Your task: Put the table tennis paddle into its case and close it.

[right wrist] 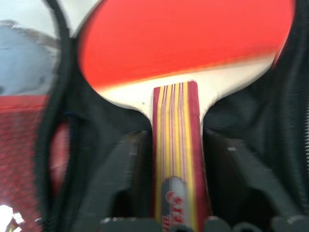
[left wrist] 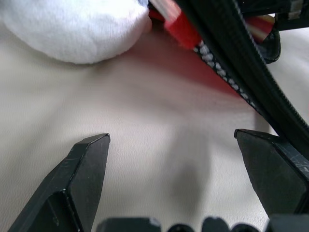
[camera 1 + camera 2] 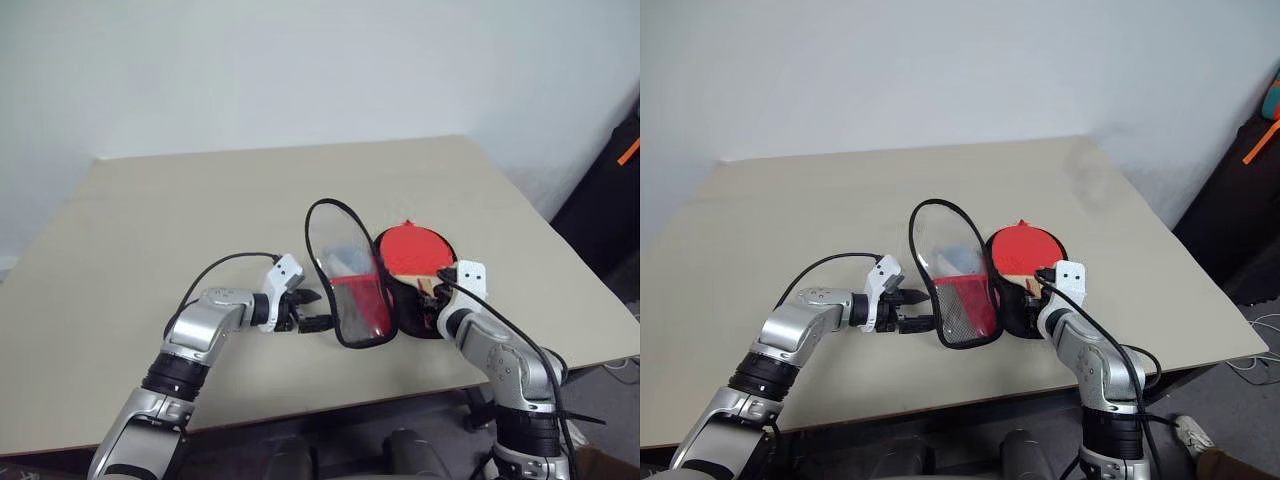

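- While the case (image 3: 400, 290) lies open on the table (image 3: 150, 230) in the left eye view, its mesh flap (image 3: 345, 275) stands nearly upright between the two arms, and its black half lies flat to the robot's right of it. The table tennis paddle (image 3: 412, 250) rests in that black half, red blade on the far side, handle pointing back toward the robot. The right gripper (image 3: 432, 292) sits at the handle end, so the right arm is the nearer one to the paddle. The left gripper (image 3: 310, 310) is just beside the flap's near edge, on its outer side, and is the nearer one for swinging the flap over.
- From the right eye view the layout reads the same: flap upright, paddle beyond it in the black half, the left gripper's fingers spread and pointing at the flap's lower rim.
- Seen by the left wrist view, the left gripper's two fingers (image 2: 82, 169) stand wide apart over bare table, pinching nothing. The case's zipped black edge (image 2: 241, 72) runs slantwise close by one fingertip; whether they touch I cannot tell.
- Looking along the right wrist view, the paddle's striped handle (image 1: 176, 145) lies straight between the right gripper's fingers (image 1: 120, 179), its long axis in line with them. Narrow gaps show on either side, so the grip looks loosened rather than tight. The black lining of the case surrounds the blade, and the mesh flap rises at one side.
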